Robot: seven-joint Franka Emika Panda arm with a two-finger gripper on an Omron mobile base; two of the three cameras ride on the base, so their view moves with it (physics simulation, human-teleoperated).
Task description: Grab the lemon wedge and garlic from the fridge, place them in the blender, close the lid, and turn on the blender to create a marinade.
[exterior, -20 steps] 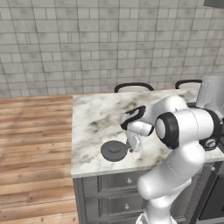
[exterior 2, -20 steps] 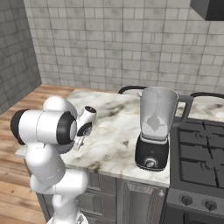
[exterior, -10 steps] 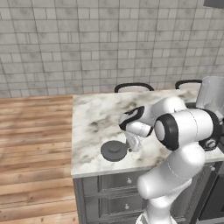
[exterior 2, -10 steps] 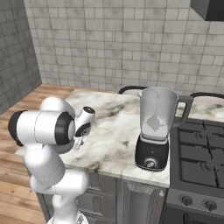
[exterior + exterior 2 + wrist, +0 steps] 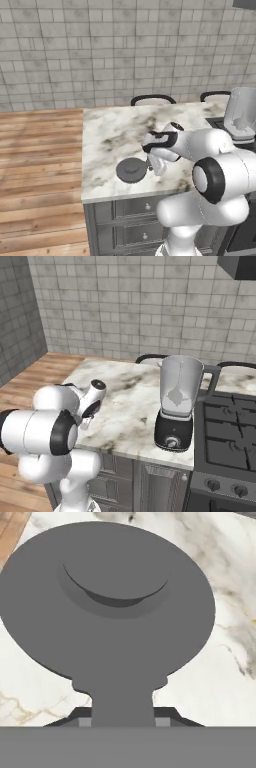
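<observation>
**Q:** Where's the lid relative to your pincer?

**A:** The lid (image 5: 132,170) is held just above the marble bench (image 5: 115,135), near its front edge. In the left base view my pincer (image 5: 151,165) sits just beside it, so the disc is at about nine o'clock from my fingertips. In the hand view the lid's short tab runs straight back toward me at six o'clock, with the raised centre knob beyond it at twelve.

**Q:** So the tab's long axis lines up with you?

**A:** Yes, it points down between my two finger tips, one either side of it.

**Q:** And the pincer itself?

**A:** Narrow, I'd say, set astride the tab. The pads are pressing on it, though the tips are mostly hidden beneath the tab.

**Q:** Where must the lid go?

**A:** To the blender (image 5: 177,401), well apart at the bench's other end by the stove (image 5: 227,431). Its jar stands open-topped.
</observation>
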